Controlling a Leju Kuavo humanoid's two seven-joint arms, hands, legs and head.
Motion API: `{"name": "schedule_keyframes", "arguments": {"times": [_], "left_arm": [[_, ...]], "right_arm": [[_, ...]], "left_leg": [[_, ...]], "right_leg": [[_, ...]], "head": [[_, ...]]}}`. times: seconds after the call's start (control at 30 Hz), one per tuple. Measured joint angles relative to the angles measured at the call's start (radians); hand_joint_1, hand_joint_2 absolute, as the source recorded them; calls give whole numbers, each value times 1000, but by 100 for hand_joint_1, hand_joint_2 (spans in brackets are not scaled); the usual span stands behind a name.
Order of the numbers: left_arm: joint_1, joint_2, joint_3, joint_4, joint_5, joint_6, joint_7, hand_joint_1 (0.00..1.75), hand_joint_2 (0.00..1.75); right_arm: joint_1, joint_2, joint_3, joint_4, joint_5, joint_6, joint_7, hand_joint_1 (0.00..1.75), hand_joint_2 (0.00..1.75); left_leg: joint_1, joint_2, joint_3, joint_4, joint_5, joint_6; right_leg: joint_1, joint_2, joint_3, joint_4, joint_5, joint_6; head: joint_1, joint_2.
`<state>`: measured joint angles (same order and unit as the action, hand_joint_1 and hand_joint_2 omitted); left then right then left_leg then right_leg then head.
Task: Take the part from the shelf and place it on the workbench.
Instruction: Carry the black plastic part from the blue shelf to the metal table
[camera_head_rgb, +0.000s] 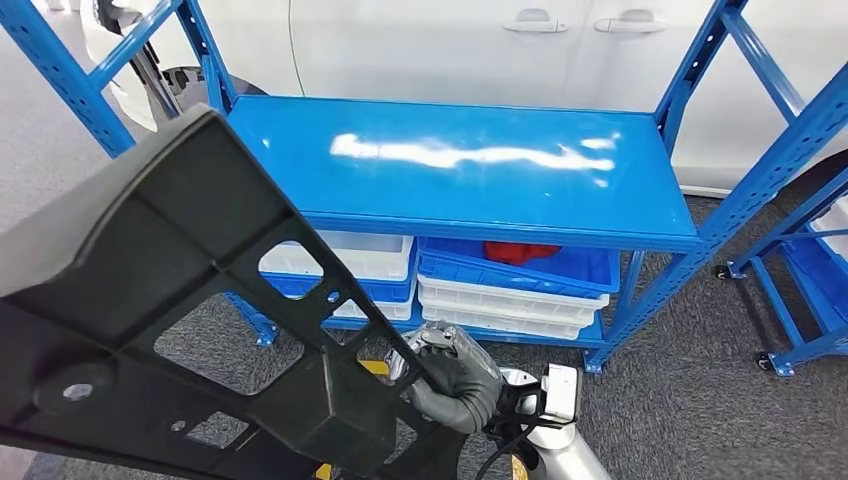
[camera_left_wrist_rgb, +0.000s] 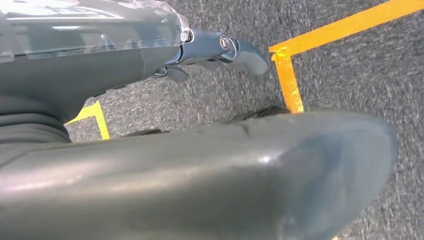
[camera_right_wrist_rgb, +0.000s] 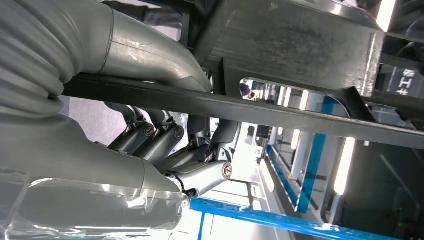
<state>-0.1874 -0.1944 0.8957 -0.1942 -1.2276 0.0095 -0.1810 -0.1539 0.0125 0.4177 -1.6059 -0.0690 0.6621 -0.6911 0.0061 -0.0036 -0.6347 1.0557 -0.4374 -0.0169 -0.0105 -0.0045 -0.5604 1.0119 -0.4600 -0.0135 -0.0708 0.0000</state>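
Observation:
The part (camera_head_rgb: 200, 280) is a large black plastic panel with ribs and cut-outs, held up close in front of me across the left of the head view. My right hand (camera_head_rgb: 455, 375) grips its lower right edge. In the right wrist view the right hand (camera_right_wrist_rgb: 165, 145) curls its fingers around a thin black rib of the part (camera_right_wrist_rgb: 240, 107). In the left wrist view the left hand (camera_left_wrist_rgb: 215, 47) stretches its fingers over the carpet, with its own smooth rounded thumb (camera_left_wrist_rgb: 200, 180) close beside them. The blue shelf (camera_head_rgb: 460, 160) stands ahead with a bare top.
Under the shelf top sit blue and white bins (camera_head_rgb: 515, 290), one holding something red (camera_head_rgb: 520, 252). A white car (camera_head_rgb: 480, 50) stands behind the shelf. Another blue rack on casters (camera_head_rgb: 800, 280) is at the right. Yellow floor tape (camera_left_wrist_rgb: 345, 25) crosses the grey carpet.

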Motion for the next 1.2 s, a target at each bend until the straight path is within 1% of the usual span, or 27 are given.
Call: {"name": "schedule_keyframes", "arguments": {"times": [0.03, 0.1, 0.13, 0.17, 0.2, 0.27, 0.3, 0.33, 0.43, 0.47, 0.5, 0.53, 0.6, 0.63, 0.67, 0.7, 0.73, 0.8, 0.83, 0.87, 0.97, 1.0, 1.03, 1.1, 1.13, 1.17, 1.2], "left_arm": [[1, 0, 0, 0, 0, 0, 0, 0, 0], [2, 1, 0, 0, 0, 0, 0, 0, 0], [3, 1, 0, 0, 0, 0, 0, 0, 0], [4, 2, 0, 0, 0, 0, 0, 0, 0], [4, 2, 0, 0, 0, 0, 0, 0, 0], [3, 3, 0, 0, 0, 0, -1, 0, 0], [2, 4, 0, 0, 0, 0, -2, 0, 0], [1, 4, 0, 0, 0, 0, -3, 0, 0], [3, 5, 0, 0, 0, -1, -5, 0, 0], [4, 5, 0, 0, -1, -1, -5, 0, 0], [3, 5, 0, 0, -1, -2, -5, 0, 0], [2, 5, 0, 0, -2, -2, -5, 0, 0], [2, 5, 0, 0, -3, -3, -5, 0, 0], [3, 5, 0, 0, -4, -3, -4, 0, 0], [4, 5, 0, 0, -5, -3, -4, 0, 0], [4, 5, 0, 0, -5, -3, -4, 0, 0], [5, 5, 0, 0, -5, -3, -3, 0, 0], [4, 5, 0, 0, -5, -3, -3, 0, 0], [4, 5, 0, 0, -5, -3, -3, 0, 0], [4, 5, 0, 0, -5, -3, -3, 0, 0], [3, 5, 0, 0, -5, -3, -3, 0, 0], [4, 5, 0, 0, -5, -3, -3, 0, 0], [4, 5, 0, 0, -5, -3, -3, 0, 0], [5, 6, 0, 0, -5, -3, -3, 0, 0], [5, 6, 0, 0, -5, -3, -3, 0, 0], [6, 6, 0, 0, -5, -3, -3, 0, 0], [6, 6, 0, 0, -5, -3, -3, 0, 0]], "right_arm": [[0, 1, 0, 0, 0, 1, 0, 175, 175], [0, 2, 0, 2, -1, 2, 0, 175, 175], [0, 2, 0, 2, -1, 2, 0, 175, 175], [0, 2, 0, 4, -1, 2, 0, 175, 175], [0, 2, 0, 4, -1, 2, 0, 175, 175], [0, 3, 0, 5, -2, 2, 0, 175, 175], [0, 3, 0, 5, -2, 2, 0, 175, 175], [0, 4, 0, 5, -2, 2, 0, 175, 175], [1, 7, 0, 5, -3, 1, 0, 175, 175], [2, 7, 0, 5, -3, 0, 0, 175, 175], [3, 7, 0, 4, -4, 0, 0, 175, 175], [4, 7, 0, 4, -4, 0, 0, 175, 175], [6, 7, 0, 4, -5, 0, 0, 175, 175], [9, 7, 0, 4, -5, 0, 0, 175, 175], [10, 6, 0, 4, -5, 0, 0, 175, 175], [12, 6, 0, 4, -5, 0, 0, 175, 175], [12, 6, 0, 4, -5, 0, 0, 175, 175], [11, 6, 0, 4, -5, 0, 0, 175, 175], [10, 6, 0, 4, -6, 0, 0, 175, 175], [10, 6, 0, 4, -6, 0, 0, 175, 175], [10, 6, -1, 4, -7, 0, 0, 175, 175], [10, 6, -1, 4, -7, 0, 0, 175, 175], [10, 6, -1, 4, -7, 0, 0, 175, 175], [10, 7, -1, 4, -7, 0, 0, 175, 175], [11, 7, -1, 5, -7, 0, 0, 175, 175], [11, 7, -1, 5, -7, 0, 0, 175, 175], [11, 7, -1, 6, -7, 0, 0, 175, 175]], "left_leg": [[2, 0, -18, 47, -37, -4], [4, 0, -63, 179, -119, -12], [5, 0, -76, 229, -143, -14], [5, 0, -71, 243, -147, -15], [5, 0, -44, 215, -133, -14], [4, 0, 51, 72, -90, -6], [2, 0, 89, 8, -73, 0], [-1, -1, 109, -31, -65, 6], [-4, -1, 108, -46, -48, 24], [-2, 0, 105, -49, -39, 31], [1, 2, 99, -53, -30, 38], [3, 3, 91, -55, -19, 44], [2, 5, 69, -55, -3, 49], [2, 5, 57, -53, 4, 48], [1, 6, 45, -52, 11, 47], [1, 6, 35, -50, 18, 46], [1, 5, 26, -47, 23, 43], [1, 5, 12, -40, 32, 36], [0, 4, 9, -38, 36, 30], [-1, 4, 6, -36, 41, 24], [-2, 4, 0, -39, 53, 6], [-2, 3, -7, -28, 38, 1], [-1, 3, -20, 3, 7, -4], [3, 3, -59, 124, -87, -12], [4, 3, -77, 190, -122, -15], [4, 3, -83, 235, -138, -17], [4, 3, -71, 244, -132, -17]], "right_leg": [[-1, -2, -7, -2, 7, -5], [1, -3, -25, -1, 20, -9], [2, -3, -34, 1, 26, -10], [2, -3, -44, 3, 32, -9], [3, -3, -52, 5, 37, -7], [3, -3, -65, 11, 45, -2], [4, -2, -69, 13, 49, 2], [5, -2, -71, 14, 54, 7], [5, -1, -73, 10, 68, 27], [4, 0, -77, 15, 61, 32], [4, 1, -87, 34, 40, 36], [3, 2, -103, 73, 3, 40], [1, 3, -147, 200, -86, 45], [0, 3, -163, 259, -116, 48], [-1, 3, -163, 291, -126, 50], [-2, 3, -144, 285, -118, 50], [-3, 3, -105, 239, -96, 50], [-1, 3, -2, 93, -60, 42], [1, 4, 30, 41, -50, 36], [4, 5, 46, 12, -48, 29], [4, 4, 34, 0, -33, 8], [1, 3, 28, -2, -24, 1], [-1, 2, 19, -5, -14, -6], [-1, 0, -2, -5, 3, -14], [1, -1, -13, -5, 11, -15], [2, -1, -23, -4, 19, -16], [4, -2, -34, -2, 26, -15]], "head": [[0, 0], [0, 0], [0, 0], [0, 0], [0, 0], [0, 0], [0, 0], [0, 0], [0, 0], [0, 0], [0, 0], [0, 0], [0, 0], [0, 0], [0, 0], [0, 0], [0, 0], [0, 0], [0, 0], [0, 0], [0, 0], [0, 0], [0, 0], [0, 0], [0, 0], [0, 0], [0, 0]]}}
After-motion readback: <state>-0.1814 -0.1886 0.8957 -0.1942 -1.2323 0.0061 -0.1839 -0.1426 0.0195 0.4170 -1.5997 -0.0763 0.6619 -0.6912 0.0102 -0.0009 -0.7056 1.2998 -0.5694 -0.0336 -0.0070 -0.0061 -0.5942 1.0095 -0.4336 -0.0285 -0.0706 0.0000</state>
